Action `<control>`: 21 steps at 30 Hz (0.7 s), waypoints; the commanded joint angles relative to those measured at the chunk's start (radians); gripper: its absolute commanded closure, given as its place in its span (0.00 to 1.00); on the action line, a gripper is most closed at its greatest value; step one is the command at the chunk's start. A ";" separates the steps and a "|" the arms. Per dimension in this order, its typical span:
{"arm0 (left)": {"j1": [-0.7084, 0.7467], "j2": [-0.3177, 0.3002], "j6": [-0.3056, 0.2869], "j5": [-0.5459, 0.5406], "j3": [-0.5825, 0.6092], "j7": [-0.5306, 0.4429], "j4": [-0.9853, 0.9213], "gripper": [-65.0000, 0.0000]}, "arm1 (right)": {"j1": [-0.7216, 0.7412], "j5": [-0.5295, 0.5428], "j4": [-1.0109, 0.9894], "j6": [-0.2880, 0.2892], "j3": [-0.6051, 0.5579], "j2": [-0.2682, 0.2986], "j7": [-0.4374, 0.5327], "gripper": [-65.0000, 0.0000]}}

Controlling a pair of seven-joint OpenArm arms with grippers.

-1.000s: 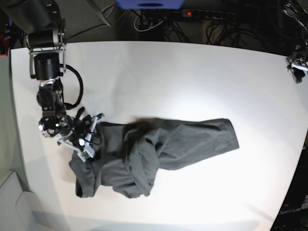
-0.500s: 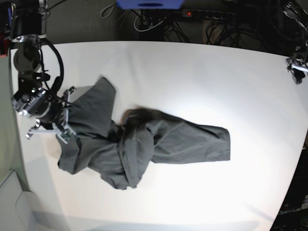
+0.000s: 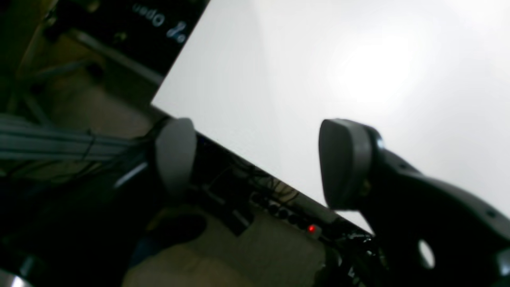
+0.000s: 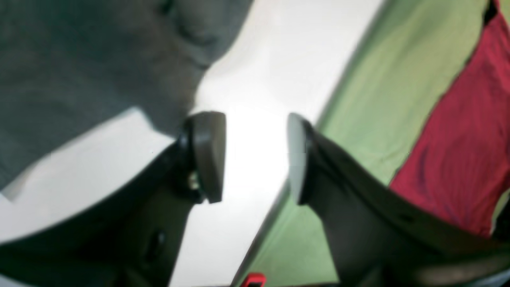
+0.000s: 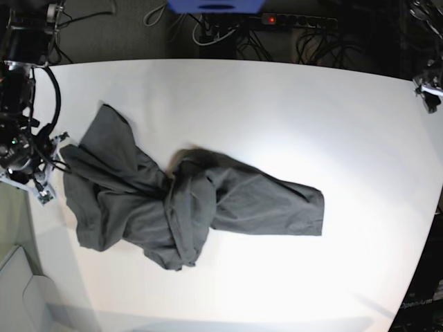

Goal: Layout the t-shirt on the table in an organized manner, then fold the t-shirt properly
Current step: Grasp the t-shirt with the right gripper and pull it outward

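The dark grey t-shirt (image 5: 187, 200) lies crumpled on the white table (image 5: 277, 104), bunched at the middle. One flap is spread toward the left edge and one end reaches right. My right gripper (image 5: 50, 167) hovers at the table's left edge, just beside the shirt's left flap. In the right wrist view the right gripper (image 4: 255, 155) is open, with only bare table (image 4: 279, 48) between the fingers and the t-shirt (image 4: 79, 59) beside the left finger. My left gripper (image 3: 259, 159) is open and empty over the table's (image 3: 358, 79) far right corner, where the base view shows the left gripper (image 5: 429, 90) far from the shirt.
A power strip (image 5: 297, 19) with a red light and tangled cables lie beyond the far edge. A green surface (image 4: 398, 79) and a red cloth (image 4: 458, 151) lie past the left edge. A pale grey bin (image 5: 21, 290) sits at the lower left corner.
My right gripper dragged part of the shirt leftward and up toward the table's left edge, then opened and let go. The whole shirt shifted left. The left arm stayed put.
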 commanded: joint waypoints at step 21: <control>0.000 -0.044 0.000 -0.008 -0.003 -0.013 0.021 0.27 | 0.113 0.015 -0.011 -0.004 -0.247 -0.384 -0.036 0.35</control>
